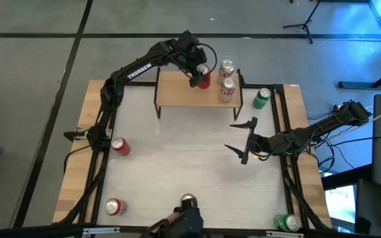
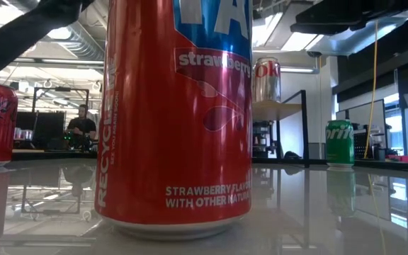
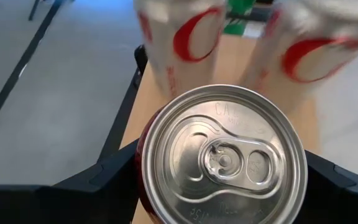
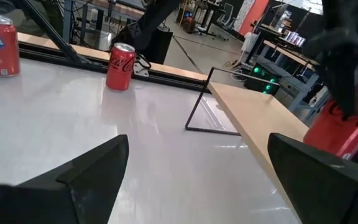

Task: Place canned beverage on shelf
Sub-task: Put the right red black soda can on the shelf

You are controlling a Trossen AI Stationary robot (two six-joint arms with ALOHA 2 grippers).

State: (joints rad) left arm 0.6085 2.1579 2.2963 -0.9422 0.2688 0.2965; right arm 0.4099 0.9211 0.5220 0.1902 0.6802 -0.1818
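Observation:
The shelf, a light-wood top on thin black legs, stands at the table's far side. Two silver cans stand upright on its right part. My left gripper is over the shelf's far edge, shut on a red can, just left of the silver cans. The red can also shows in the right wrist view. My right gripper is open and empty over the table, to the near right of the shelf. My left gripper pinches the red can's side wall just below its rim, one finger on each side. The fingers come from above, pointing down. The can is upright, its silver lid up; I cannot tell whether its bottom stands on the shelf top.
A green can stands on the table right of the shelf. Two red cans stand at the left. Another green can is at the near right corner. A tall red strawberry can stands at the near edge.

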